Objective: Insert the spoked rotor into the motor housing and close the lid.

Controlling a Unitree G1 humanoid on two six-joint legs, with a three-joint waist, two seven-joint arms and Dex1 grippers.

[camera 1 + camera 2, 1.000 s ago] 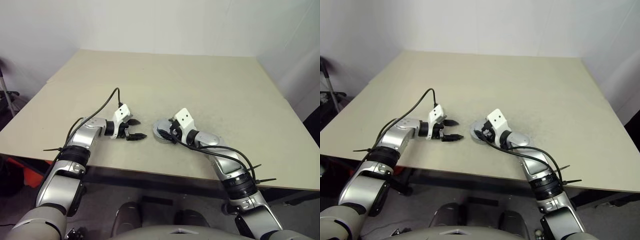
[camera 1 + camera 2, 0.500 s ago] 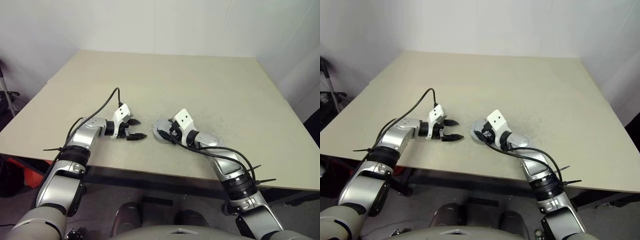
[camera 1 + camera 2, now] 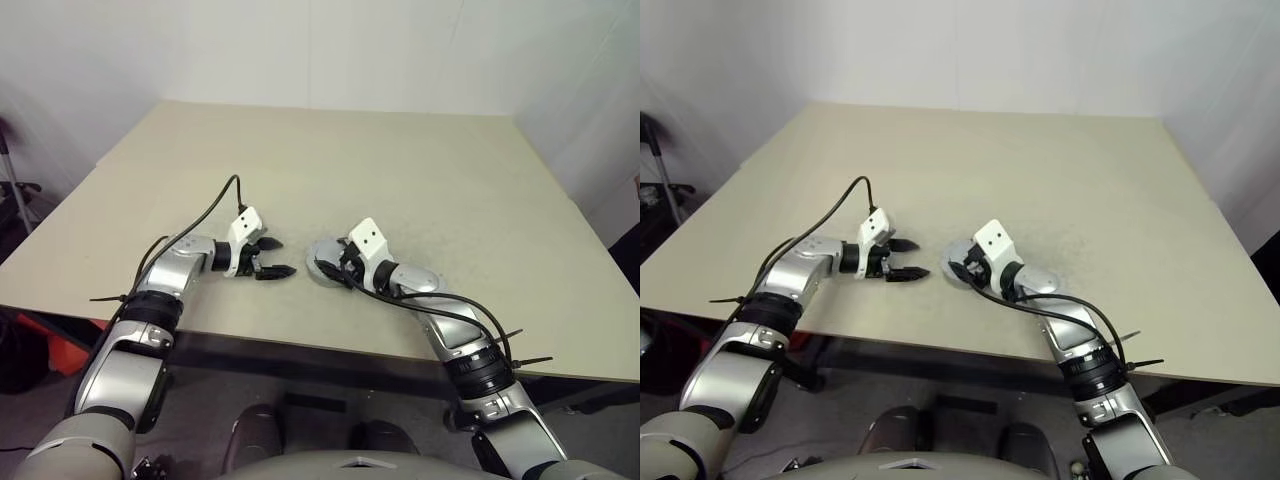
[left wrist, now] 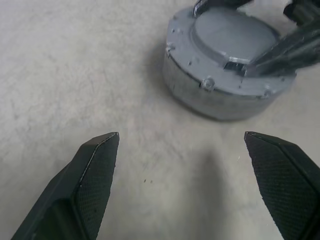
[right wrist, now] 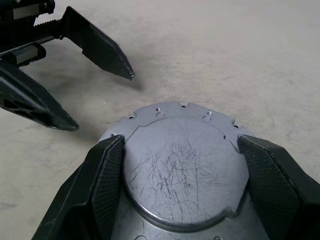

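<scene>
Left gripper (image 3: 277, 257) open and empty in the left eye view, black fingers spread, sitting low over the beige table (image 3: 420, 180) just left of the motor housing (image 3: 324, 262). Arm comes in from the near-left table edge, forearm angled toward the housing, black cable looping off the wrist. Right gripper (image 3: 333, 265) at the housing, mostly hidden behind its own white wrist block, so finger contact is hard to make out here. Right arm reaches in from the near-right edge, wrist bent toward the housing. Housing itself half covered by that gripper.

Right eye view: same layout, housing between the two grippers, left gripper apart from it.

Left wrist view: left gripper's two textured fingers (image 4: 95, 175) wide apart over bare table, nothing between them. Housing (image 4: 220, 95) ahead, a squat grey metal drum with the lid (image 4: 232, 37) seated on top, smooth grey face, small screw holes on the rim. Right gripper's black fingers reach over the housing's far edge, partly cut off by the frame.

Right wrist view: right gripper's fingers (image 5: 107, 175) straddle the lid (image 5: 185, 170), one on each side of the raised scratched centre, close against it; jaws wide, whether they press it I cannot tell. Left gripper's fingertips (image 5: 107, 57) beyond the housing, clear of it. Spoked rotor and coils hidden, the lid covers the inside.
</scene>
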